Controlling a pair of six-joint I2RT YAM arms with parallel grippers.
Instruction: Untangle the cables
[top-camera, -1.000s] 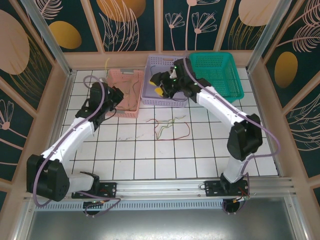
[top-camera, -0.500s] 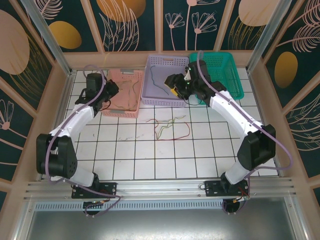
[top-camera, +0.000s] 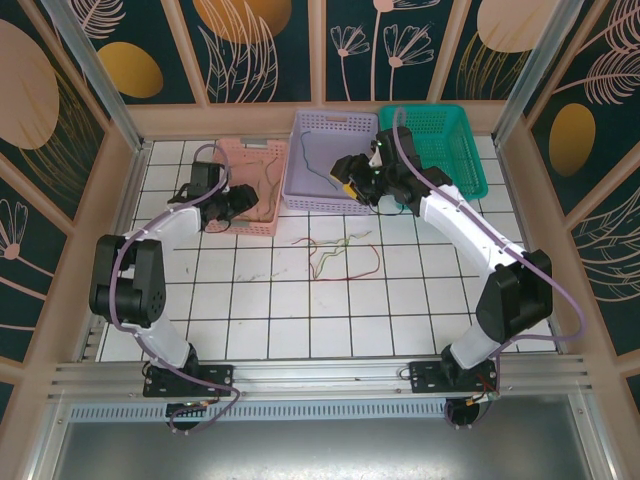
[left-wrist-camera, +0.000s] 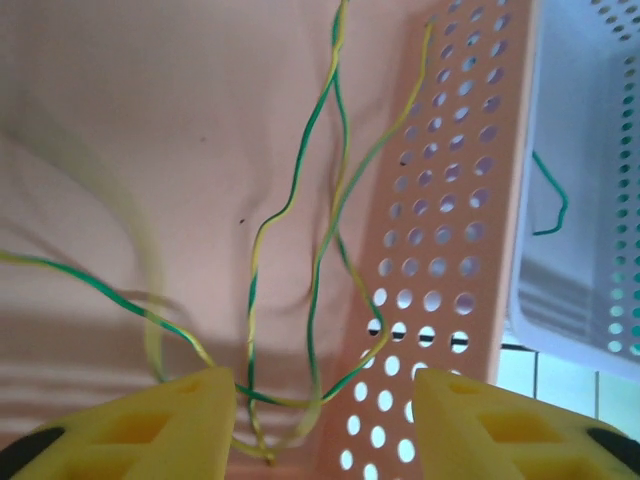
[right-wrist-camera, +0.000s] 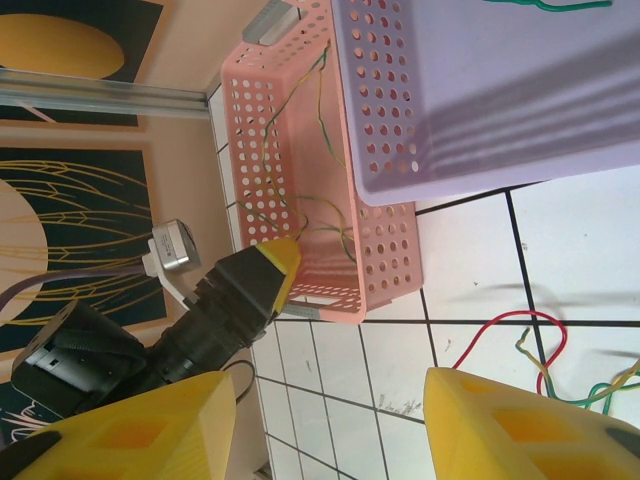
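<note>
Your left arm has folded back and lowered its claw (top-camera: 240, 200) over the pink basket (top-camera: 262, 228). The fingers (left-wrist-camera: 150, 420) now stand spread, with nothing pinched. The yellow-green cables (left-wrist-camera: 300, 200) lie loose on the basket floor beneath them, so I judge that one was just let go there.

Your right claw (top-camera: 346, 186) has drawn back toward the lilac basket (top-camera: 330, 120)'s near right corner, uncovering a dark cable (top-camera: 312, 166) inside. That claw is also spread and empty.

A knot of red, green and yellow cables (top-camera: 340, 255) is left on the worktop (top-camera: 270, 310), well apart from both claws, so sorting is unfinished.

The left wrist view cuts off the strands' lower ends behind the fingers, and one strand is blurred. From above, you cannot count the wires in the knot.
</note>
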